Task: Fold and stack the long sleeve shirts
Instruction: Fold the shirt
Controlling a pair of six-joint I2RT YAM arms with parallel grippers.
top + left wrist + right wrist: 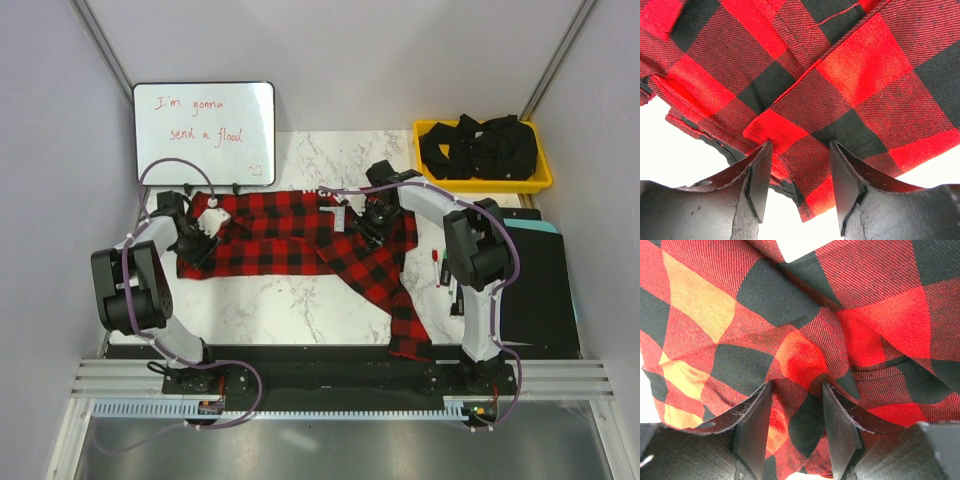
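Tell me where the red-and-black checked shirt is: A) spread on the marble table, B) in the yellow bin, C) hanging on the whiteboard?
A: the checked shirt lies spread across the marble table, one sleeve trailing toward the near edge; the yellow bin holds only black items.

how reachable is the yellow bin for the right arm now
Probably not yet: the right gripper has flannel shirt cloth bunched between its fingers; otherwise the way to the yellow bin looks clear.

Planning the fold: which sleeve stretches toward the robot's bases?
The right-hand sleeve, the only one running diagonally from the right end effector to the near edge.
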